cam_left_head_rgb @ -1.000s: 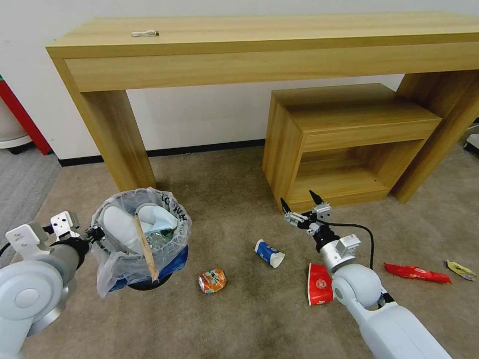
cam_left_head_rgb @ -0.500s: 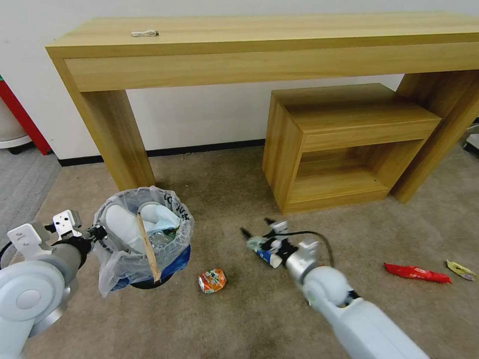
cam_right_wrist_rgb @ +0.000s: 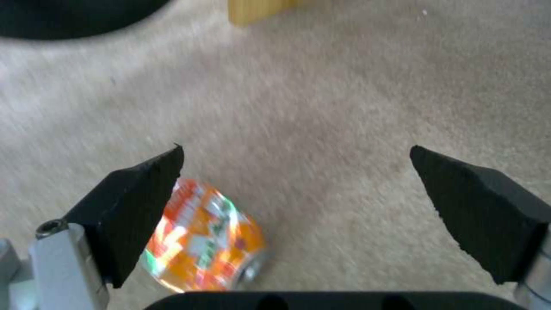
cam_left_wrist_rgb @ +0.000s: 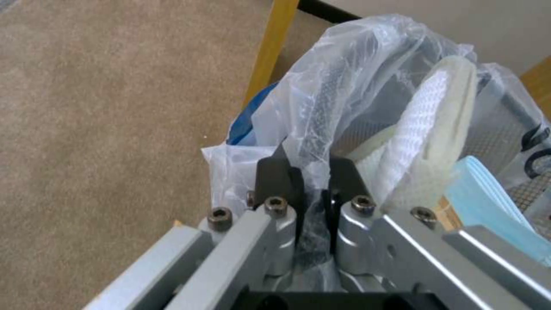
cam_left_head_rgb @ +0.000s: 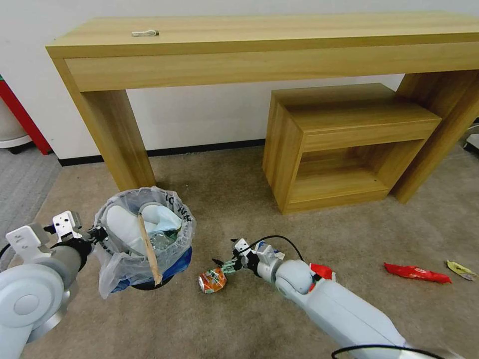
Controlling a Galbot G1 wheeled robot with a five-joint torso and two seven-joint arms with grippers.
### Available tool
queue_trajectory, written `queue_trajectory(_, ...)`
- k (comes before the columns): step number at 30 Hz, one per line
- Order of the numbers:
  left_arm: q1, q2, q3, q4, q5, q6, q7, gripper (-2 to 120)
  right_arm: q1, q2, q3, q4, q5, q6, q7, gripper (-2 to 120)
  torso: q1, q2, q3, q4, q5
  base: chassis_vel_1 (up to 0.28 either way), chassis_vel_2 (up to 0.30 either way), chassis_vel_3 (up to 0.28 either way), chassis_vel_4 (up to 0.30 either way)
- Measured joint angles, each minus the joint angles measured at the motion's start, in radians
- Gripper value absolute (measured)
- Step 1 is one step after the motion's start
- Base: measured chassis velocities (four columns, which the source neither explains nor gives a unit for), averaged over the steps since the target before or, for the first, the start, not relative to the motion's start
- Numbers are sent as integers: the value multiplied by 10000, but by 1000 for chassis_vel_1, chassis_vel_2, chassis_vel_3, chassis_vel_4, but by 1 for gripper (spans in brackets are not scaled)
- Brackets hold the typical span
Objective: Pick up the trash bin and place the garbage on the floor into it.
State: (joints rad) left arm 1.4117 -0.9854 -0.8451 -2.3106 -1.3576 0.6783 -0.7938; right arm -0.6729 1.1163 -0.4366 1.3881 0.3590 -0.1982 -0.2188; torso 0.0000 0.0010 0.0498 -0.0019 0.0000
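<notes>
Carpeted floor (cam_left_head_rgb: pixel 239 189), tan, beneath a long wooden desk (cam_left_head_rgb: pixel 259 45) and a low shelf unit (cam_left_head_rgb: pixel 349 144).

We list the trash bin (cam_left_head_rgb: pixel 144 239): held just off the carpet at our left, its bag-lined rim pinched in the left gripper (cam_left_wrist_rgb: pixel 304 181), whose fingers are clamped on the plastic.

Already inside: two white slippers (cam_left_head_rgb: pixel 122 224), a wooden stick (cam_left_head_rgb: pixel 148 249), a blue mask (cam_left_wrist_rgb: pixel 488 202) and, as best we can judge through the bag, a crushed bottle.

Left on the floor: an orange crushed can (cam_left_head_rgb: pixel 212 280), a blue-and-white paper cup and a red cup mostly hidden behind the right arm, a red wrapper (cam_left_head_rgb: pixel 417 273), a yellow wrapper (cam_left_head_rgb: pixel 461 270).

The right gripper (cam_right_wrist_rgb: pixel 298 193) hangs spread wide and empty just over the can, one finger beside it. We judge the job roughly half done.
</notes>
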Motion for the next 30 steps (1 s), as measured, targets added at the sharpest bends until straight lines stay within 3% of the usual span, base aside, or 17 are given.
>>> queue_trajectory(6,-21,-23,25,-11,2,2,24,3,335,-15,-398,-328,-219,-366,-93,100,0,0,0,-1,0,0,0,0,0)
queue_trajectory(13,-19,-80,58,-39,45,4,89,3,498,577,-761,-922,889,-1063,509,100,0,0,-1,0,1,0,0,0,0)
queue_trajectory(30,-49,-77,74,-58,79,4,108,3,440,1314,-887,-1888,1212,-1033,613,100,0,0,-1,0,1,0,0,0,0)
